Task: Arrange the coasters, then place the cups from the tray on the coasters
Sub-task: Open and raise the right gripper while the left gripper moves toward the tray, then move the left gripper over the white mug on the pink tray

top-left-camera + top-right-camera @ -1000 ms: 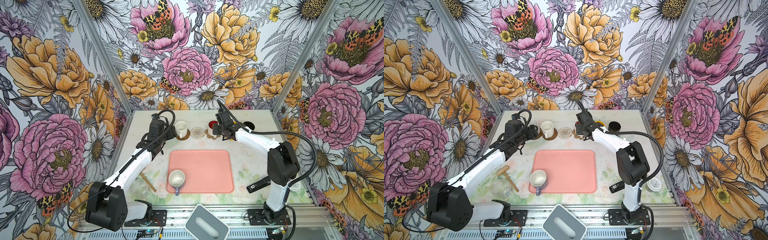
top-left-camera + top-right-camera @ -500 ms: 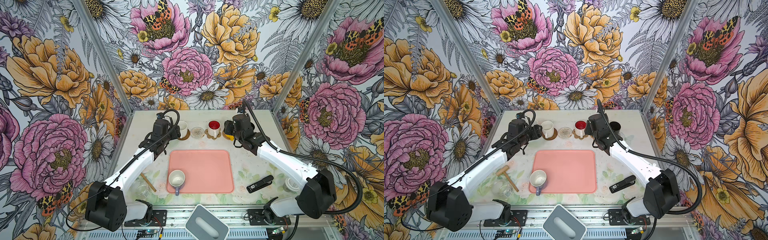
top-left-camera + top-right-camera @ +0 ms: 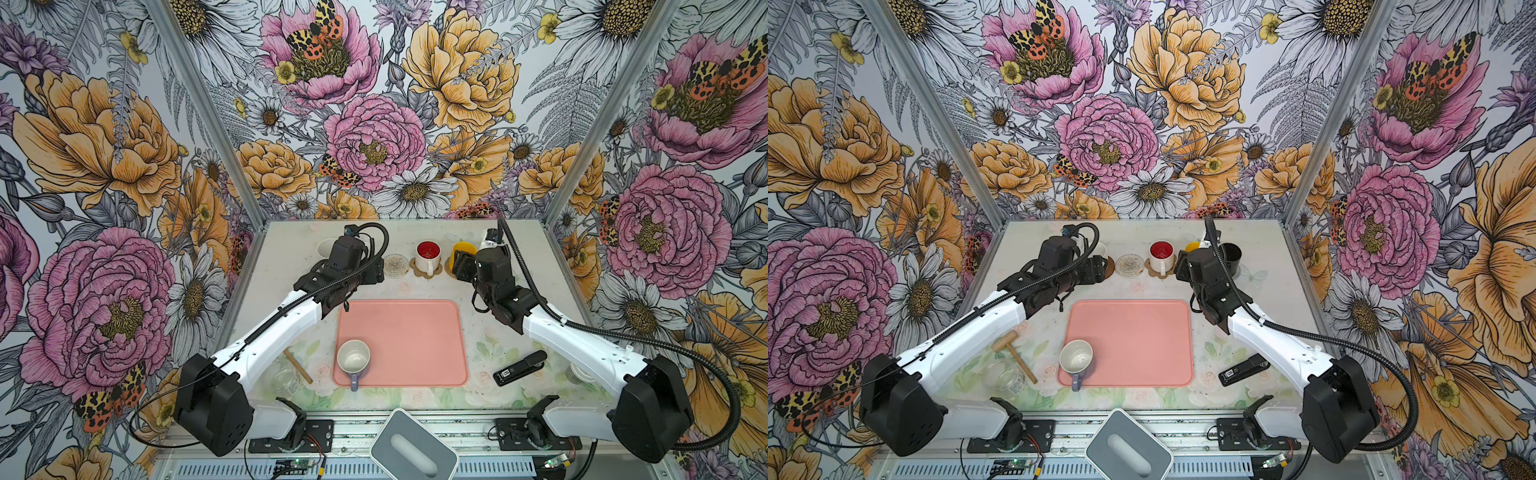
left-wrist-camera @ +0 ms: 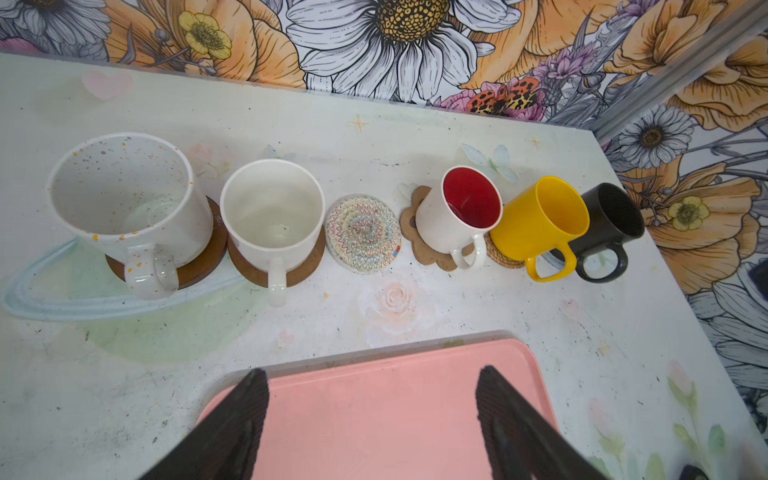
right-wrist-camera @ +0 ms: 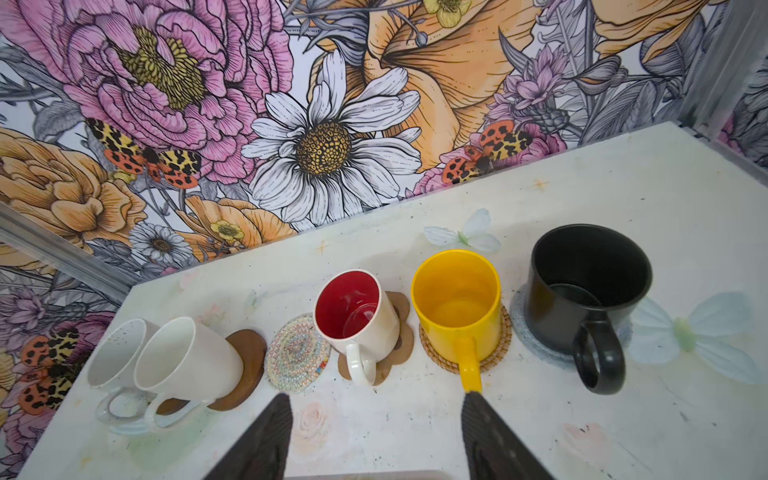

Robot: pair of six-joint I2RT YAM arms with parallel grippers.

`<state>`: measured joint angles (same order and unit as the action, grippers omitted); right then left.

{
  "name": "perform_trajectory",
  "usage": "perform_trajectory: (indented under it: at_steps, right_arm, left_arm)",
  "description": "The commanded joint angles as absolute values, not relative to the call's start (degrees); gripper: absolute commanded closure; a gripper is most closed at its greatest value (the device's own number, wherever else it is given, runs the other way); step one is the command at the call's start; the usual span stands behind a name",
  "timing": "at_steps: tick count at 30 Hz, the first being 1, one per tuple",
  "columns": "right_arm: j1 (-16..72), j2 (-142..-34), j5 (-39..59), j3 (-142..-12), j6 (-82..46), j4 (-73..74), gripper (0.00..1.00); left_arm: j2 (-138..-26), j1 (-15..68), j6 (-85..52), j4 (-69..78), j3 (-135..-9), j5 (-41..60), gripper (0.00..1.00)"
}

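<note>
Along the back, a speckled white cup [image 4: 129, 199] and a plain white cup [image 4: 272, 216] stand on brown discs. Beside them lies a bare whitish woven coaster [image 4: 362, 233]. The red-inside cup [image 5: 353, 316] stands on the paw coaster [image 5: 401, 345], the yellow cup [image 5: 457, 299] on rattan, the black cup [image 5: 590, 286] on the grey-blue coaster [image 5: 536, 345]. A lavender cup [image 3: 353, 359] stands on the pink tray [image 3: 415, 332]. My left gripper [image 4: 372, 399] hangs open over the tray's far edge. My right gripper [image 5: 376, 415] is open, empty, just short of the red-inside and yellow cups.
A wooden mallet [image 3: 1013, 353] and a glass jar [image 3: 1005, 376] lie left of the tray. A black stapler-like device [image 3: 519, 368] and a white-lidded container [image 3: 582, 372] sit to its right. A grey box [image 3: 415, 446] stands at the front edge.
My right gripper has opened, let go of the red-inside cup on the paw coaster and drawn back to the right. My left gripper has moved to the right.
</note>
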<state>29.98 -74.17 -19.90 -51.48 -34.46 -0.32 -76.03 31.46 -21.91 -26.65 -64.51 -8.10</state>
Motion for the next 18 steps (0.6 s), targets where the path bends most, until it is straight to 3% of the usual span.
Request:
perform_trajectory:
  at_steps: [1, 18]
  right_arm:
    - [29.5, -73.2, -17.3, -47.8, -33.6, 12.5, 0.27]
    - [28.7, -76.0, -13.6, -45.2, -32.2, 21.7, 0.15]
  left_arm:
    - [-71.4, 33.1, -20.6, -31.6, -63.3, -8.4, 0.19]
    - [-59.2, 41.8, -29.8, -52.2, -56.6, -4.3, 0.17]
